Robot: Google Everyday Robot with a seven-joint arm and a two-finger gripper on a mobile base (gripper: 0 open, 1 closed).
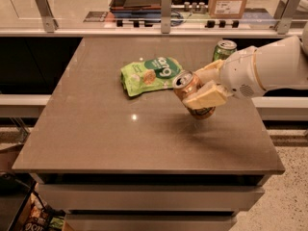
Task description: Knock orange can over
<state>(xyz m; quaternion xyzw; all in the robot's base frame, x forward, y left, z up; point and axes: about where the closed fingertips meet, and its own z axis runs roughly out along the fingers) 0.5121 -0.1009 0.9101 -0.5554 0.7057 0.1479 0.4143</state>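
Note:
The orange can is at the middle right of the brown table, tilted with its silver top leaning up and to the left. My gripper reaches in from the right on a white arm. Its cream fingers sit on either side of the can and touch it, so the gripper is shut on the can. The can's base is near the table surface, showing below the lower finger.
A green snack bag lies flat just left of the can. A green can stands upright behind the gripper near the table's back right. A glass-railed counter runs along the back.

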